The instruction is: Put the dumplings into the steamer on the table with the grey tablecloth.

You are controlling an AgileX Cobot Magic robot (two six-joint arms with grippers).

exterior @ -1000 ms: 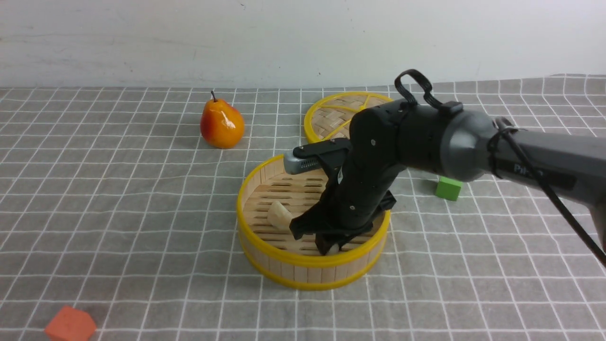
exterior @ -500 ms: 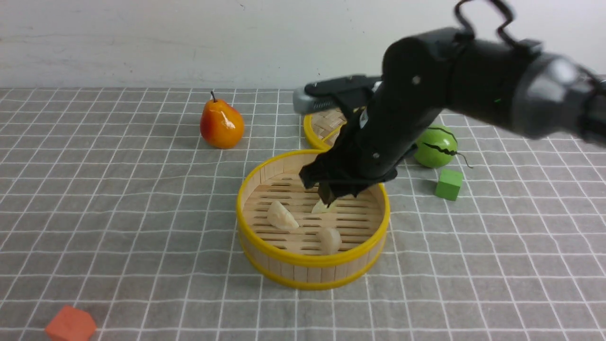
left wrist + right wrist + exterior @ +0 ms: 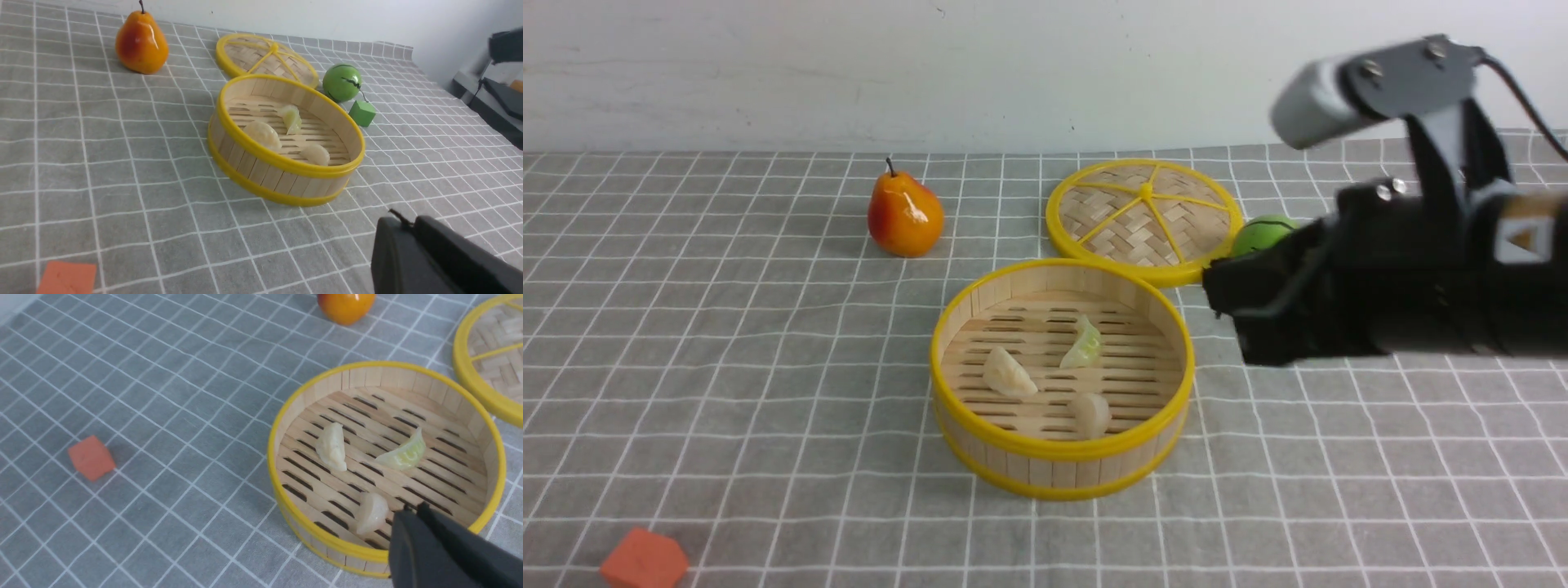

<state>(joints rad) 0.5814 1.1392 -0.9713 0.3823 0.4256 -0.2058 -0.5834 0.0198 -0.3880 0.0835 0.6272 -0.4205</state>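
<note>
Right hand [image 3: 412, 510]: clenched, empty | step: all three dumplings [image 3: 1010, 373] lie inside steamer [image 3: 1062, 449] on bench [image 3: 809, 408]; placing looks finished | next: we retract clear of rim

And here's the round bamboo steamer basket [image 3: 1063, 467], pale smooth wood in the wall and slatted floor, its yellow rims faintly shiny; next the round yellow-rimmed lid [image 3: 1147, 212], a woven, rough-looking surface; the grey white-gridded tablecloth [image 3: 768, 367] is matt, softly creased cloth; and look at that orange-red pear [image 3: 906, 214], properly glossy, catching highlights; the small orange-red block [image 3: 645, 559] looks matt; the pale crescent-shaped dumpling [image 3: 372, 512] nearest the yellow rim shows a slight sheen.
</note>
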